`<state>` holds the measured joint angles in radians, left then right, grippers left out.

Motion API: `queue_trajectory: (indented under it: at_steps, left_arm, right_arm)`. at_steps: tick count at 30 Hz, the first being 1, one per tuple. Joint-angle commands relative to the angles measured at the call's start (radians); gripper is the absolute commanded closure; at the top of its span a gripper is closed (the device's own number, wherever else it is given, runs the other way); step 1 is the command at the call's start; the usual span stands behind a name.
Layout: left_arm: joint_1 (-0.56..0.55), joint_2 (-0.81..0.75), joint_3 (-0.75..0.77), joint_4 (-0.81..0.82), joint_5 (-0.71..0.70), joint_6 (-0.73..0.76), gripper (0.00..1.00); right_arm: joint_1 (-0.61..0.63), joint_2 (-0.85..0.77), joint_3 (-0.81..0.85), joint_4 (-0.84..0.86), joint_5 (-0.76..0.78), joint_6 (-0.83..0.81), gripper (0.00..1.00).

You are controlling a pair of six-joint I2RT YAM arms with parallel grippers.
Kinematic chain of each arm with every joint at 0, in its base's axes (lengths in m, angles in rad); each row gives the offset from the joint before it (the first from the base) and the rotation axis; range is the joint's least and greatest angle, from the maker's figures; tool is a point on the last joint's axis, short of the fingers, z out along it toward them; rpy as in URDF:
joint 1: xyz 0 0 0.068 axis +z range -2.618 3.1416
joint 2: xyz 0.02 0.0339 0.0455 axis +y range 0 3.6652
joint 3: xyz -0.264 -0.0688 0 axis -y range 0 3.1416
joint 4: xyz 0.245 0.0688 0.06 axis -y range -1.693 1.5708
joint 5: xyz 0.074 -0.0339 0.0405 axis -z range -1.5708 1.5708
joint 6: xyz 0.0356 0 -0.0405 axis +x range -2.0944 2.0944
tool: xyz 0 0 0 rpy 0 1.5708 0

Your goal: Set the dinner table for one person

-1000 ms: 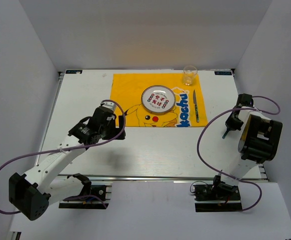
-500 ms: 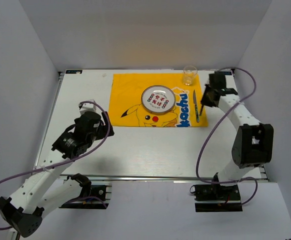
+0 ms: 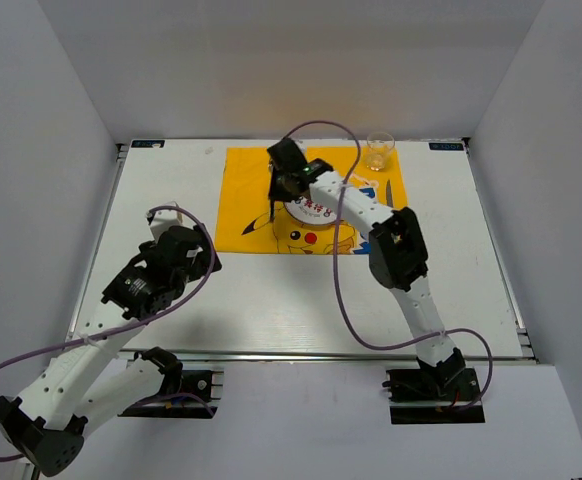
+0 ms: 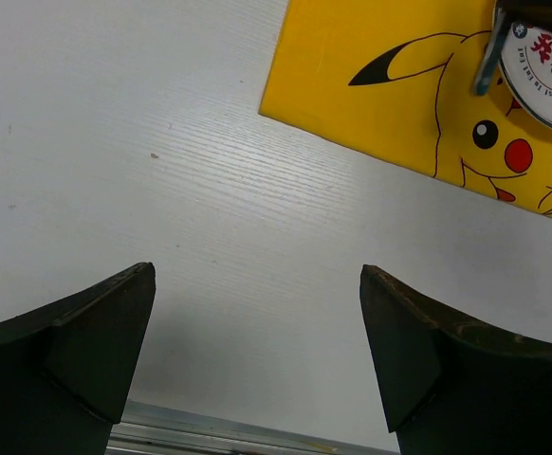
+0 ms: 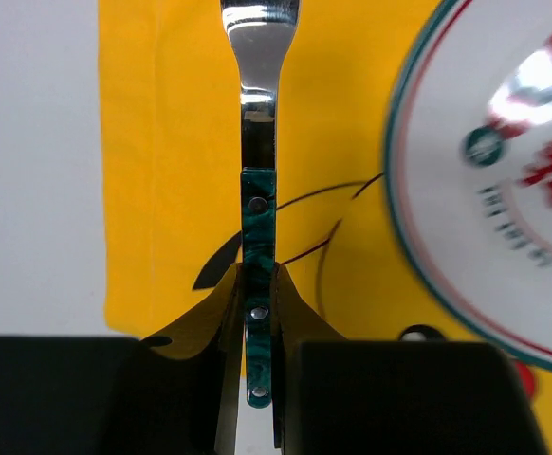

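Operator: Grippers first, the nearer one: how is the left gripper [image 4: 257, 284] found?

Observer: Fingers [image 4: 96, 332] are seen spread wide, with nothing between them. It is hung over bare table [image 4: 162, 190] at the near left, short of the mat [image 4: 333, 57]; a waiting pose is judged, clear of the other arm's reach.

Operator: Table itself: how is it described, and where?

Observer: A large white rectangular top is seen, with faint plank grain and a metal rail edge. It lies under everything, with both arm bases bolted at its near edge. Most of it is bare; the setting is gathered on the mat toward the far middle.

Operator: And the right gripper [image 5: 254, 284]?

Observer: It is reached across the mat and clamped on the green riveted handle of a utensil [image 5: 259, 204], metal end pointed away. A fork is judged, despite the tip being cut off in the wrist view. It is held over the yellow cloth just left of the plate [image 5: 466, 237], lengthwise beside the rim, which is judged the spot where it is meant to be laid. Whether the cloth is touched cannot be told.

Operator: Farthest?

Observer: Glass [image 3: 378, 150] is stood upright at the mat's far right corner, apart from the plate, where a drink is usually set.
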<state>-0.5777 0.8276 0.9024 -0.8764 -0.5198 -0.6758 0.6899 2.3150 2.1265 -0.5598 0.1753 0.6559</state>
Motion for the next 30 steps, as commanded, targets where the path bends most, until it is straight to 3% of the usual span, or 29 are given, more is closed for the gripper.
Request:
queue_trajectory:
  at_steps: [1, 7, 13, 30]
  left_arm:
    - [0.004, -0.001, 0.02, -0.009, -0.02, -0.008, 0.02]
    - [0.004, -0.01, 0.015, 0.005, 0.0, 0.005, 0.02]
    - [0.004, -0.016, 0.013, 0.013, 0.014, 0.015, 0.02]
    - [0.004, -0.042, 0.006, 0.037, 0.052, 0.042, 0.02]
  right_arm:
    - [0.042, 0.033, 0.052, 0.023, 0.02, 0.099, 1.0]
    - [0.086, 0.159, 0.133, 0.08, -0.017, 0.137, 1.0]
    - [0.105, 0.191, 0.139, 0.168, -0.011, 0.165, 1.0]
    - [0.109, 0.288, 0.205, 0.212, -0.082, 0.191, 1.0]
